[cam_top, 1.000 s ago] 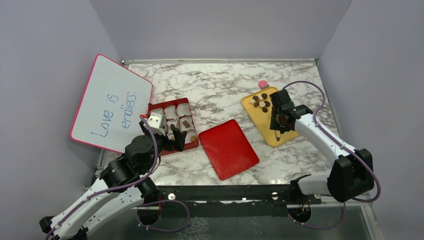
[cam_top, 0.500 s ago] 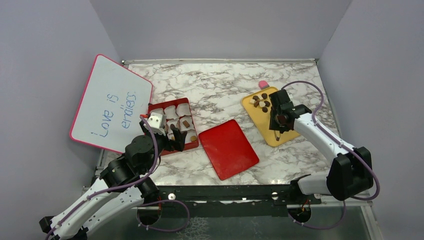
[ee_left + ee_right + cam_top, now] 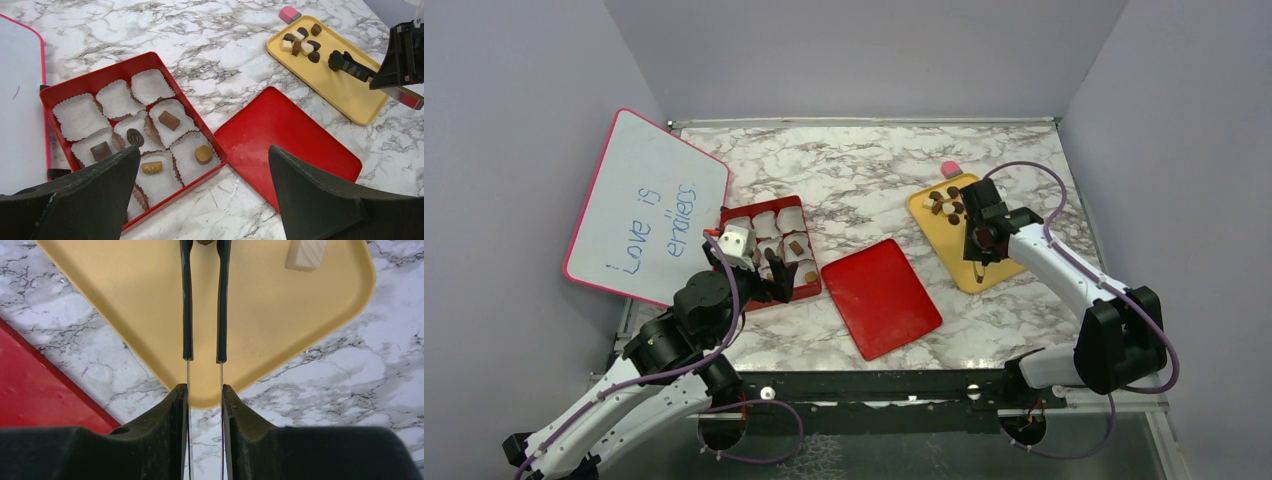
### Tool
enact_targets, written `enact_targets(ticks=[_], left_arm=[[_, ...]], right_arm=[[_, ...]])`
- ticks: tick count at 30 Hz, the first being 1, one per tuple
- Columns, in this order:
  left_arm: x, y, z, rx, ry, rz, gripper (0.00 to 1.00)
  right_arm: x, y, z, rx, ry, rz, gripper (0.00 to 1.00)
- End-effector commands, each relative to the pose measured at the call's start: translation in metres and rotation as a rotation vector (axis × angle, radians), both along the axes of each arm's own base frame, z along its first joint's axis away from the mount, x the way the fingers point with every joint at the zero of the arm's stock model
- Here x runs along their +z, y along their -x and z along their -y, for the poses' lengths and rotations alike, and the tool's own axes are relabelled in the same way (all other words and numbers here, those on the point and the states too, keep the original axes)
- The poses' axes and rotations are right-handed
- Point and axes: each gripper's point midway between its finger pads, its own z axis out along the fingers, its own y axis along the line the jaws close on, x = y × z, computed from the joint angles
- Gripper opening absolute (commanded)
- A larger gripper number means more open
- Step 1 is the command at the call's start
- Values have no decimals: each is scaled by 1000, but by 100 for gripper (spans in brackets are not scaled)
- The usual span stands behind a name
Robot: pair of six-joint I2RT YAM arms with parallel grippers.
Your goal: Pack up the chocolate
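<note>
Well, most of the chocolate [image 3: 300, 41] lies in a loose cluster at the far end of the yellow tray [image 3: 345, 92], out at about two o'clock on the marble table [image 3: 854, 170] — dark pieces with a couple of pale ones among them. A pink block [image 3: 290, 13] sits on the table just off the tray's far corner. The right gripper [image 3: 205, 405] hangs over the tray with its fingers clamped on the tongs [image 3: 186, 315], whose black tips reach toward twelve o'clock in the wrist view. A brown piece [image 3: 202, 241] shows between those tips at the very edge of that view, too cut off to tell whether it is pinched, and a white piece [image 3: 306, 252] lies at three o'clock of them. Over at nine o'clock sits the red box [image 3: 95, 76], lined with white paper cups [image 3: 117, 97] — five of the cups toward its near side hold a piece each. The left gripper [image 3: 202, 150] hovers above the box's near corner, fingers wide apart. Between box and tray lies the red lid [image 3: 280, 130], flat and just beside the box, and a whiteboard [image 3: 644, 205] stands against the left wall at ten o'clock.
</note>
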Motion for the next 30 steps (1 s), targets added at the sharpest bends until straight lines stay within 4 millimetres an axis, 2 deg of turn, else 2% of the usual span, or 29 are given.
enact_targets(ticks=[1, 10, 17, 27, 30], left_arm=[[4, -3, -1, 8, 10, 24, 99], [4, -3, -1, 11, 8, 26, 99], [4, -3, -2, 15, 11, 27, 99], [5, -4, -5, 29, 14, 30, 99], [4, -4, -4, 28, 9, 26, 99]], right_arm=[[14, -14, 1, -3, 7, 47, 31], [10, -9, 2, 1, 8, 29, 30], [26, -6, -8, 34, -56, 67, 28], [37, 1, -11, 58, -88, 79, 27], [42, 2, -18, 85, -125, 91, 27]])
